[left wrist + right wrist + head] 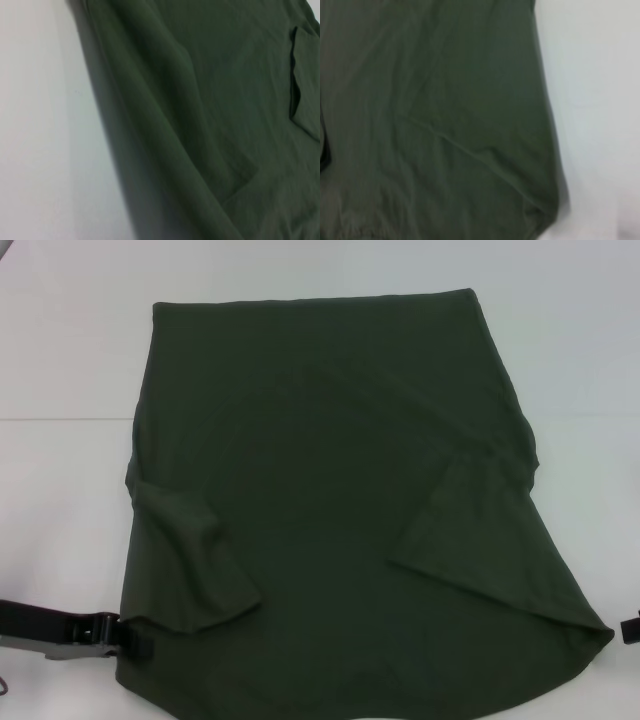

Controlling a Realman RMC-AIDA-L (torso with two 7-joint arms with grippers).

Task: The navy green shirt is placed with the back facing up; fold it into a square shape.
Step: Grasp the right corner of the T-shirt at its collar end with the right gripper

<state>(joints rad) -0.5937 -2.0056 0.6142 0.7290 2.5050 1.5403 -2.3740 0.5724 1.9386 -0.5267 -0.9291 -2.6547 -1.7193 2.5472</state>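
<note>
While the navy green shirt (340, 510) covers the white table (70, 360), left tool (125, 632) touches its edge; grip unclear.

Bare table (70, 360) (white) rings the shirt (340, 500).

Navy green shirt (340, 510), sleeves folded inward

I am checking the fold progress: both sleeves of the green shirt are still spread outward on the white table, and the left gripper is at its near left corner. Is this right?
Not quite. In the head view both sleeves of the navy green shirt are already folded inward onto its body, not spread outward. The rest holds: white table, left gripper at the near left corner.
</note>
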